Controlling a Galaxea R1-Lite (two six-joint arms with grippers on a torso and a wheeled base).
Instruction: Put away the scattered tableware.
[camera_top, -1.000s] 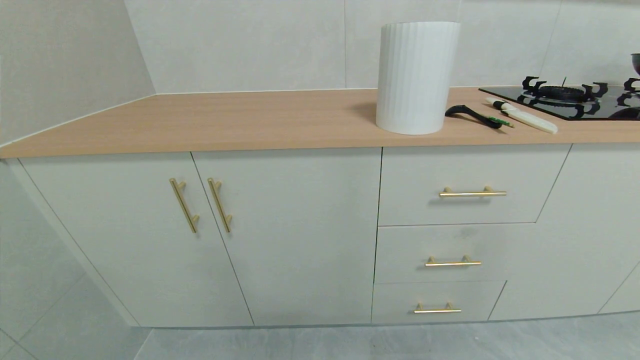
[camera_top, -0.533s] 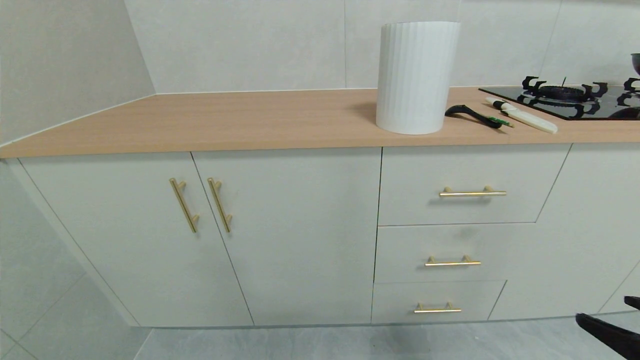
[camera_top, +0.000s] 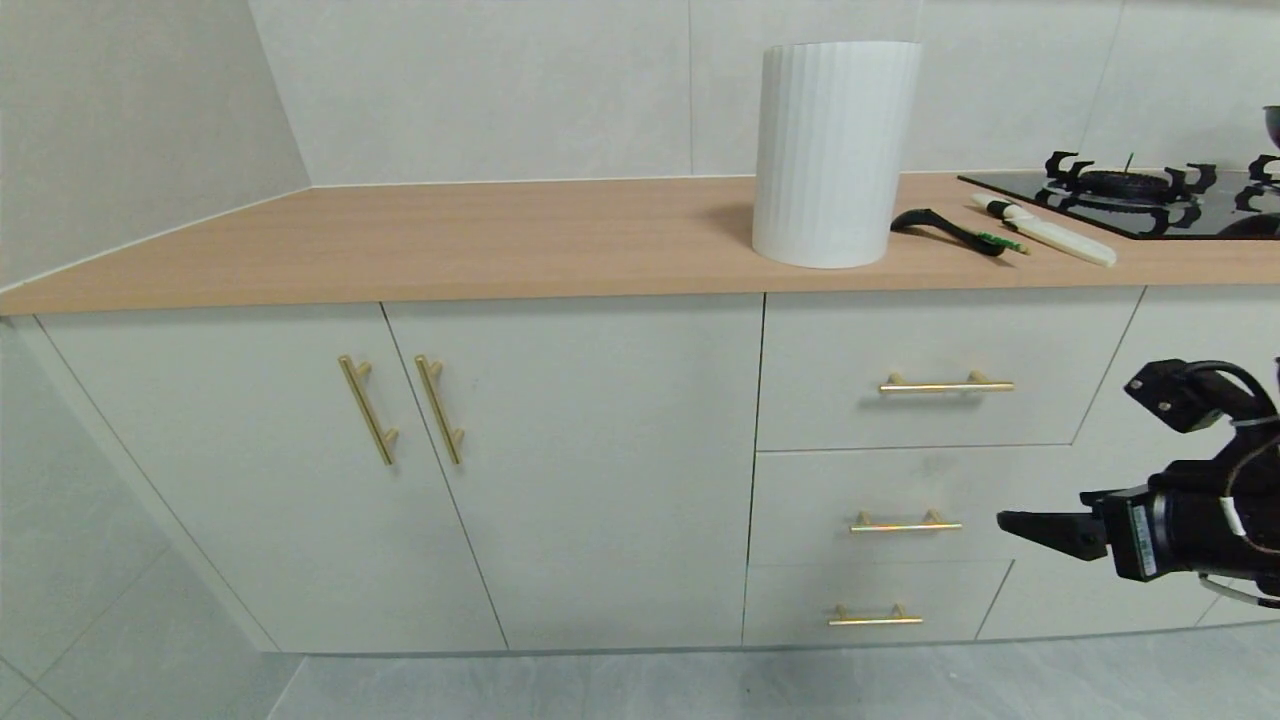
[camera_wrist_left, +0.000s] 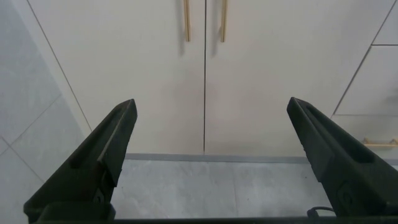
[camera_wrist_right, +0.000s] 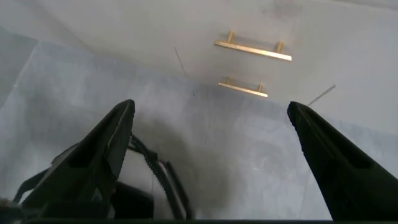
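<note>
A black-handled utensil (camera_top: 945, 228) and a white knife (camera_top: 1045, 232) lie on the wooden countertop (camera_top: 450, 240), just right of a tall white ribbed container (camera_top: 833, 155). My right gripper (camera_top: 1040, 528) hangs well below them, in front of the drawers at the height of the middle drawer handle (camera_top: 905, 524). In the right wrist view the right gripper (camera_wrist_right: 211, 107) is open and holds nothing, with two drawer handles (camera_wrist_right: 253, 50) ahead. My left gripper (camera_wrist_left: 211, 109) is open and holds nothing too, low before the double cabinet doors (camera_wrist_left: 205, 74).
A black gas hob (camera_top: 1130, 200) sits at the counter's right end. Under the counter are two doors with gold handles (camera_top: 368, 410) and three drawers, the top handle (camera_top: 945, 385) above the others. Grey tiled floor (camera_top: 640, 690) lies below.
My right arm has come forward into the head view from the lower right corner, toward the drawers. The things on the counter have not moved.
</note>
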